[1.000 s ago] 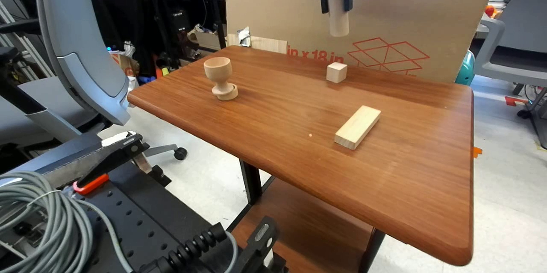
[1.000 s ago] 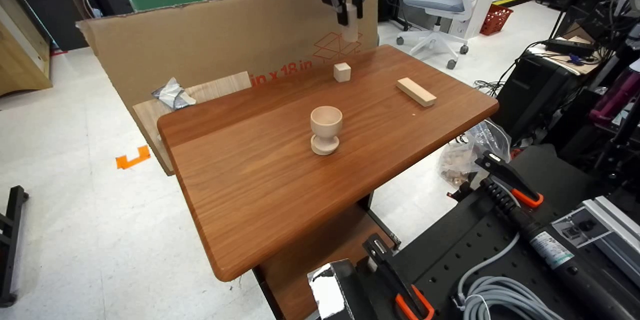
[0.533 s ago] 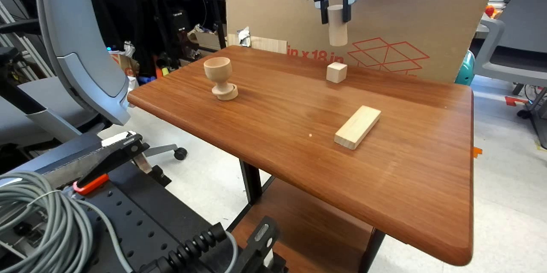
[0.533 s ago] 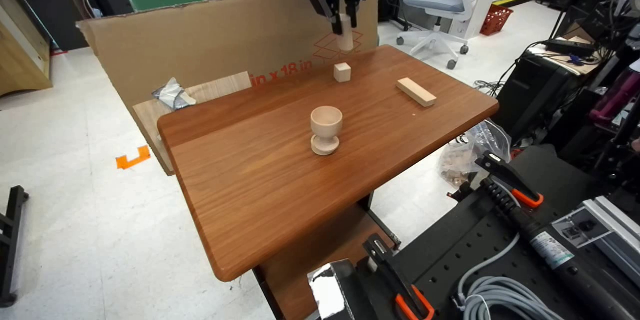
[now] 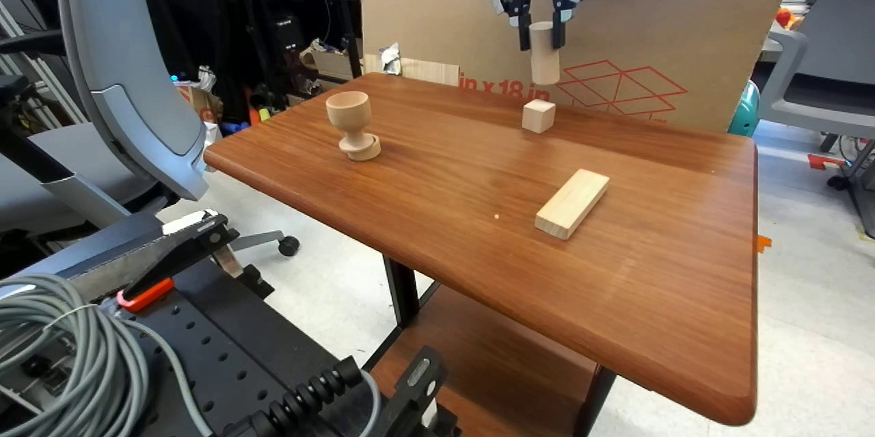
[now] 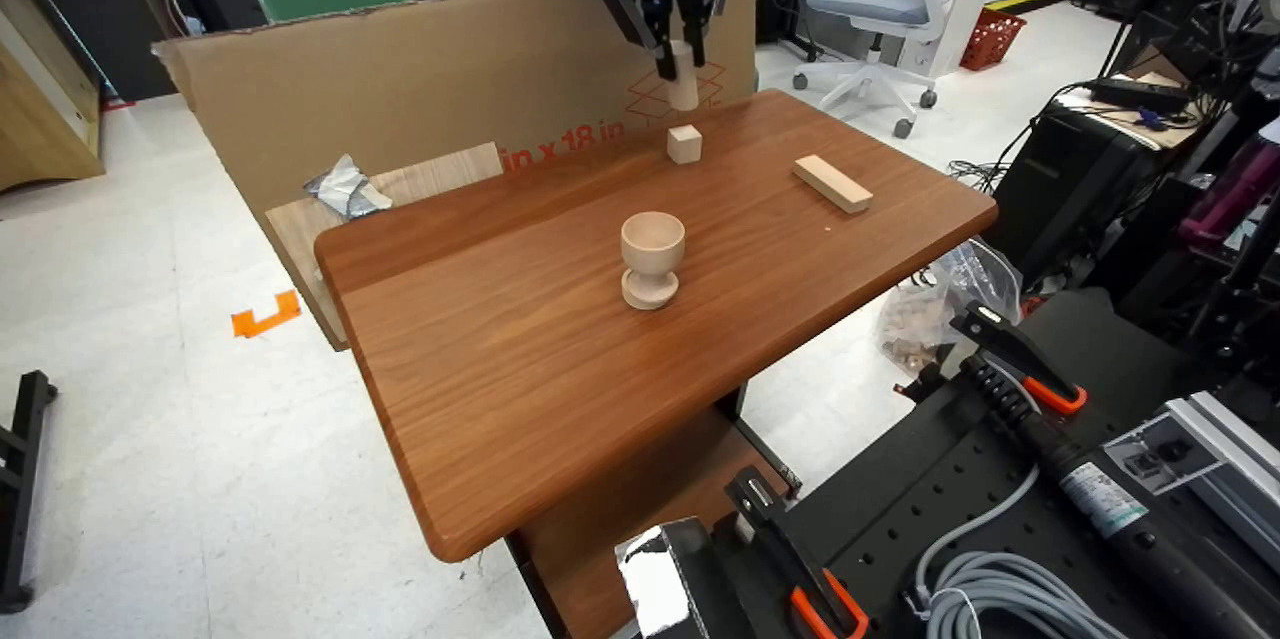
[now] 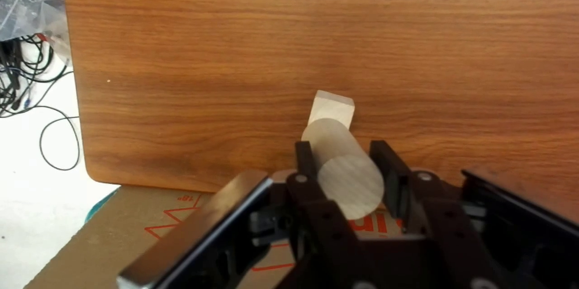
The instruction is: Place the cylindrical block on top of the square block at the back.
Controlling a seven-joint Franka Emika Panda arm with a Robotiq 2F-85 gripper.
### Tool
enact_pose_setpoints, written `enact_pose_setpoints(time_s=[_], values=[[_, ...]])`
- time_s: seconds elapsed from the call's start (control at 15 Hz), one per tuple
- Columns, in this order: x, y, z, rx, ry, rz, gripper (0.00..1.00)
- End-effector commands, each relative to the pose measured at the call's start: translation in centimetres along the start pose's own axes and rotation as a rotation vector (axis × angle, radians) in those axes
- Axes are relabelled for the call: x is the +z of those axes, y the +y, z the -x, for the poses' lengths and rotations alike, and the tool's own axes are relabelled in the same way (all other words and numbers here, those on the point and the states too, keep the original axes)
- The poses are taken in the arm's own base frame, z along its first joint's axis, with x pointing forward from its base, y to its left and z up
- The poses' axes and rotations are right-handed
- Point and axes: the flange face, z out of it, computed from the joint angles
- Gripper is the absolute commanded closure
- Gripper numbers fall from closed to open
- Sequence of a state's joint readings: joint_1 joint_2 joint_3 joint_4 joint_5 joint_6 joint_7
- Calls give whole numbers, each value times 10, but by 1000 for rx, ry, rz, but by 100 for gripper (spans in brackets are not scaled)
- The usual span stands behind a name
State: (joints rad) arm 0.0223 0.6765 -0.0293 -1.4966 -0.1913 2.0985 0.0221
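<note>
The cylindrical block (image 5: 545, 68), tall, slim and light wood, hangs nearly upright in my gripper (image 5: 542, 42), which is shut around its upper part. It also shows in an exterior view (image 6: 684, 91) and in the wrist view (image 7: 350, 185). The square block (image 5: 538, 117), a small light-wood cube, sits near the back edge of the table. It also shows in an exterior view (image 6: 684, 145). In both exterior views the cylinder is above the cube, with a gap between them. In the wrist view the cylinder's lower end covers part of the cube (image 7: 331, 109).
A flat rectangular wooden block (image 5: 572, 203) lies on the table (image 5: 444, 197). A wooden cup on a round base (image 6: 652, 249) stands on the table too. A cardboard sheet (image 6: 430, 89) stands upright along the table's back edge, close behind the cube and gripper.
My gripper has come down with the cylindrical block, bringing it closer to the cube. In an exterior view it also shifted left, over the cube. The objects on the table have not moved.
</note>
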Motion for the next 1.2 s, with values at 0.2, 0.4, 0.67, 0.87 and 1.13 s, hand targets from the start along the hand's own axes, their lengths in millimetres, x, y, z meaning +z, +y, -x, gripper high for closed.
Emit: enact_pose_setpoints(time_s=[0.2,0.4,0.67,0.87,1.13], values=[[12,-6,-8,30,-41,5,89],[20,-8,-8,36,-52,6,89],[21,-9,-9,42,-52,8,89],[19,-10,-10,51,-49,2,39],[12,-11,-8,54,-38,-9,16]])
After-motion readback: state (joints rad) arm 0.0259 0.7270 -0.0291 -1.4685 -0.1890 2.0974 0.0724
